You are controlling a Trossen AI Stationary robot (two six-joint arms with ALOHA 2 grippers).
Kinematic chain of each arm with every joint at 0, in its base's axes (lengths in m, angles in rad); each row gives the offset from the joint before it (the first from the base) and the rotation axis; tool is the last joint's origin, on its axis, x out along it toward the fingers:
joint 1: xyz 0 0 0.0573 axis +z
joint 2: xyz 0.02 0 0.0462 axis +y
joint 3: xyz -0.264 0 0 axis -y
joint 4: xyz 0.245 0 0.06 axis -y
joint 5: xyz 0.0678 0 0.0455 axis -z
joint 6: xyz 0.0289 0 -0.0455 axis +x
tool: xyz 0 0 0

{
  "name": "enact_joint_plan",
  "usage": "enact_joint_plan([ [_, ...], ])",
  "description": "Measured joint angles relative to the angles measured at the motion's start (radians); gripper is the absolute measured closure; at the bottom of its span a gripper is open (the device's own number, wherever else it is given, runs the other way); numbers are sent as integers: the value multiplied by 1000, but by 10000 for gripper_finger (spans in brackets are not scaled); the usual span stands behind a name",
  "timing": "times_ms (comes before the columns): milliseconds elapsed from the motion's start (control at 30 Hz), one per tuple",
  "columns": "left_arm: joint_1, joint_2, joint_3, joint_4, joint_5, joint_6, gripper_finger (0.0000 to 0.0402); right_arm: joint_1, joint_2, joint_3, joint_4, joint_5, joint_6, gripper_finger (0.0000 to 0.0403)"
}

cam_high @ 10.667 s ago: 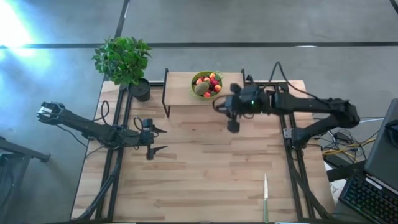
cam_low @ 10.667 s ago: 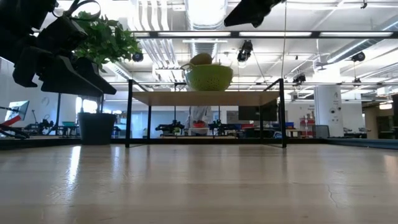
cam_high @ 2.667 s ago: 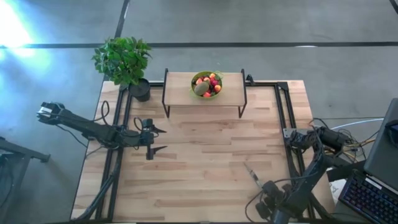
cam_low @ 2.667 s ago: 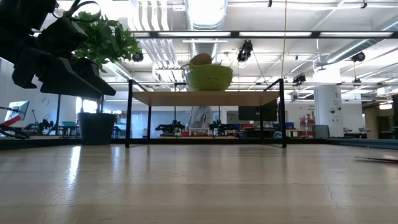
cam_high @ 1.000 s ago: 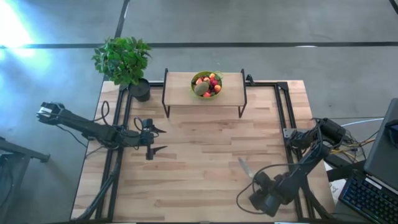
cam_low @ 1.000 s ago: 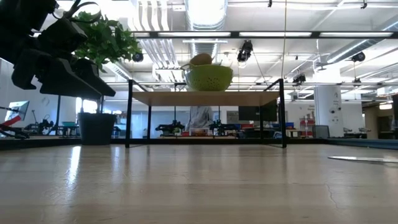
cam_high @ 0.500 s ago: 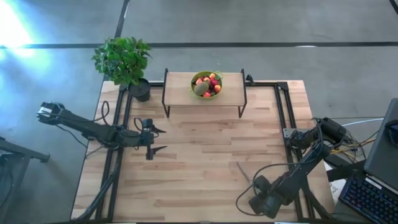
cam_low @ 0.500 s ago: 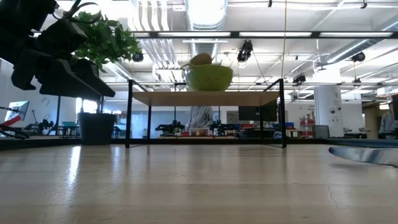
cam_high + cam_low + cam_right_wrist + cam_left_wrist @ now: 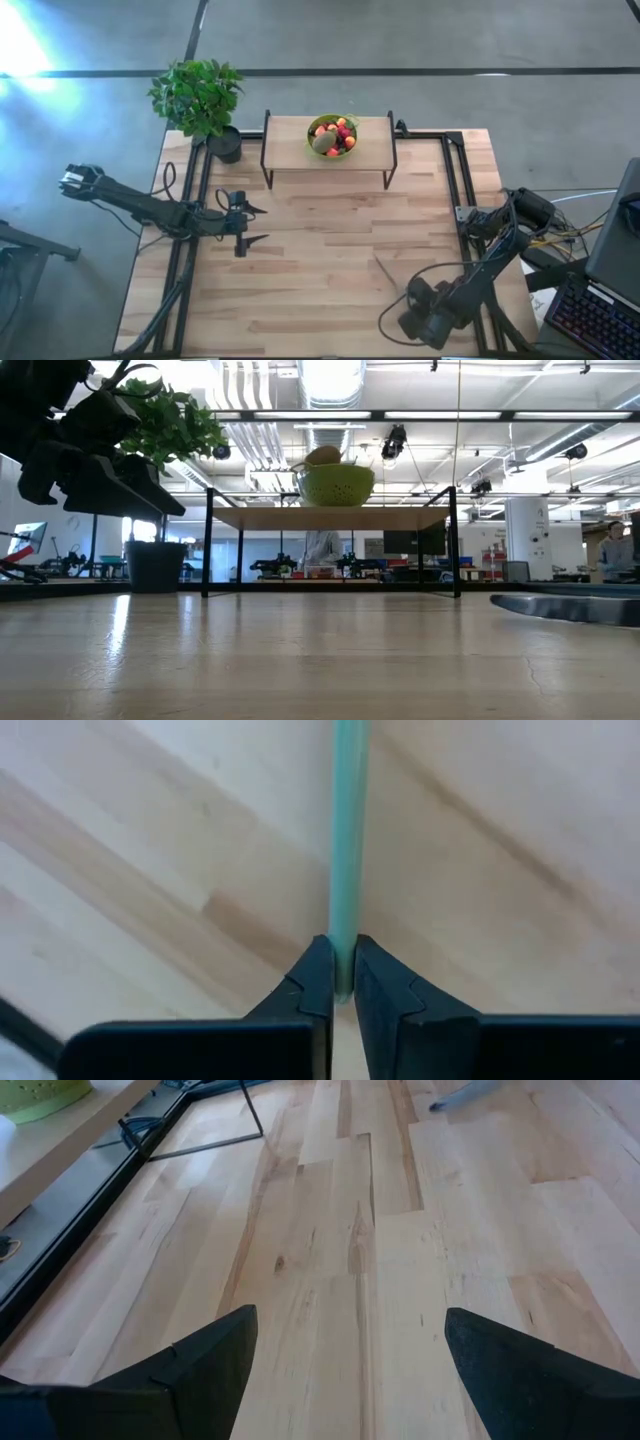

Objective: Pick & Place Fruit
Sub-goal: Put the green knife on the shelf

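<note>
The right gripper [image 9: 342,982], at the table's near right, is clamped tight on the knife [image 9: 348,850] by its green handle. The left gripper [image 9: 247,225] waits at the left, fingers spread wide, holding nothing. The fruit [image 9: 334,137] sits in the lime-green bowl [image 9: 336,484] on the far shelf [image 9: 290,150].

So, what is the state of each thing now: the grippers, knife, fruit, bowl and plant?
Right gripper: shut on the knife, near the table's front right.
Knife: held by the handle, pointing toward the table's middle.
Left gripper: open, empty, above the table's left side.
Fruit: piled in the bowl, untouched.
Bowl: upright on the shelf.
Plant: upright at the back left corner.
</note>
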Motion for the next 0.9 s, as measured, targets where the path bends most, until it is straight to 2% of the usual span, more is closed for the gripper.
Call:
enact_joint_plan([
  [133, 0, 0, 0, 0, 0, 0, 73, 0, -25, -5, -24, 49, -5, 388],
  [533, 0, 0, 0, 0, 0, 0, 73, -1, -42, -3, -47, 56, -10, 389],
  [767, 0, 0, 0, 0, 0, 0, 73, -5, -131, -1, -64, 173, -30, 389],
  [900, 0, 0, 0, 0, 0, 0, 73, -29, -204, -1, -145, 196, -37, 389],
])
